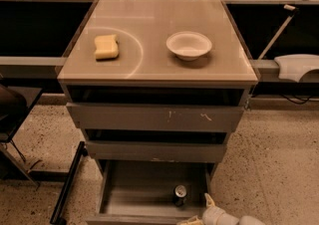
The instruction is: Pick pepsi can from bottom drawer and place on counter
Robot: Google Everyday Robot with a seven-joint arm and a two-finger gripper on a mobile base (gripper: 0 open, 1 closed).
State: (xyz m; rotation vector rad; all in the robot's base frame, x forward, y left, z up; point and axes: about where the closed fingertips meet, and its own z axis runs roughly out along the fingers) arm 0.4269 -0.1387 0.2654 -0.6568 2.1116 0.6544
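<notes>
The pepsi can [180,194] stands upright on the floor of the open bottom drawer [134,194], near its front right corner, silver lid showing. My gripper [198,212] is at the picture's bottom edge, just right of and in front of the can, over the drawer's front right corner. Its pale fingers [208,200] are spread and hold nothing. The counter [149,45] caps the cabinet above, with a faint arc mark on it.
A yellow sponge [106,47] and a white bowl [189,45] sit on the counter. The two upper drawers [154,117] are slightly ajar. A cluttered ledge with metal posts runs behind. A black frame [67,184] stands on the floor at left.
</notes>
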